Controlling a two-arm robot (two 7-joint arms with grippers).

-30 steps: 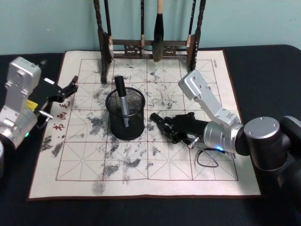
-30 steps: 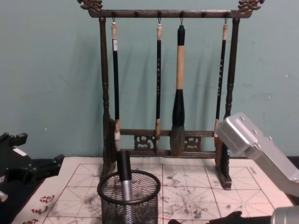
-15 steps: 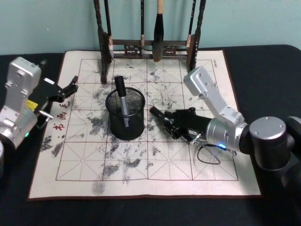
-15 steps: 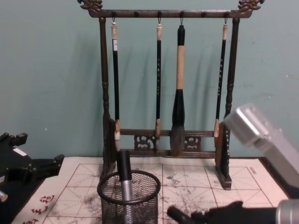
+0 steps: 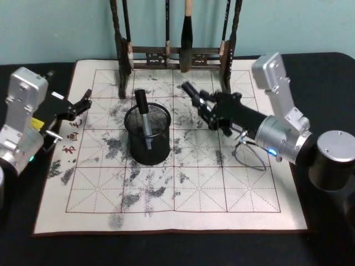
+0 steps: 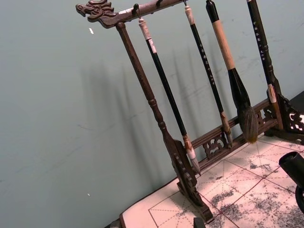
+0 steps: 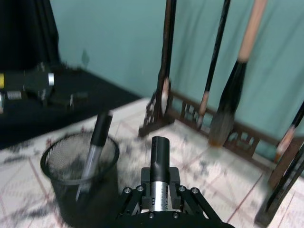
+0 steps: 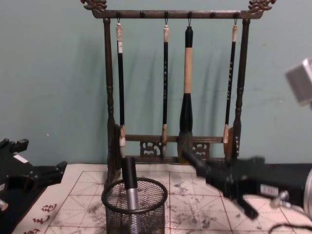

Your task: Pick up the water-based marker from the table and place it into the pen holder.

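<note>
A water-based marker (image 5: pixel 190 91) with a black cap and silver barrel is clamped in my right gripper (image 5: pixel 209 111), which is shut on it and raised above the mat, to the right of and behind the pen holder (image 5: pixel 148 145). The marker (image 7: pixel 160 164) points forward toward the brush rack, and the mesh pen holder (image 7: pixel 71 171) stands to one side of it. Another marker (image 5: pixel 143 115) leans inside the pen holder (image 8: pixel 135 207). In the chest view the held marker (image 8: pixel 192 158) is higher than the holder's rim. My left gripper (image 5: pixel 83 102) rests open at the mat's left edge.
A tall dark wooden brush rack (image 5: pixel 177 55) with hanging brushes (image 8: pixel 186 97) stands at the back of the ink-stained grid mat (image 5: pixel 166 188). A loose cable loop (image 5: pixel 252 158) hangs under my right wrist. Black tabletop surrounds the mat.
My right gripper has risen from the mat beside the pen holder, carrying the marker up and back toward the rack. The left arm has not moved.
</note>
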